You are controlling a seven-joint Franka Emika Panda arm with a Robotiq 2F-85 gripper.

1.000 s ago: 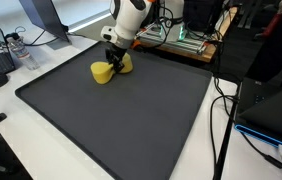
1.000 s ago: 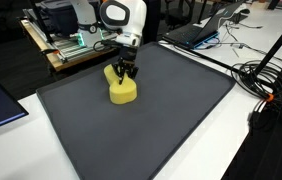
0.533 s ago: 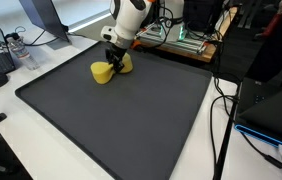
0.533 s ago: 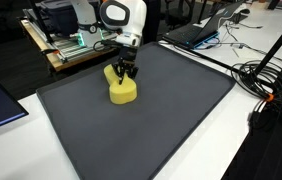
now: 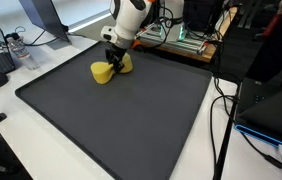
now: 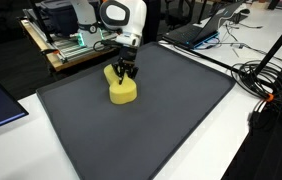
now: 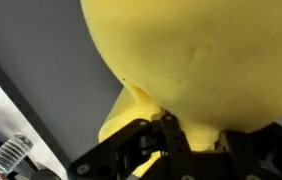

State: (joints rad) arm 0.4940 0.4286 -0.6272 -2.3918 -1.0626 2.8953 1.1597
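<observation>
A yellow soft object (image 5: 105,70) lies on the dark grey mat (image 5: 131,110) near its far edge; it also shows in an exterior view (image 6: 122,90). My gripper (image 5: 114,61) (image 6: 127,73) is down on it, fingers pinched on the yellow material. In the wrist view the yellow object (image 7: 191,50) fills most of the frame, and the black fingers (image 7: 196,135) are shut on a fold of it at the bottom.
The mat (image 6: 151,120) covers a white table. A monitor stand (image 5: 46,20) and a water bottle (image 5: 19,48) stand beside it. Electronics racks (image 6: 66,40) are behind the arm. Laptops and cables (image 6: 271,80) lie along one side.
</observation>
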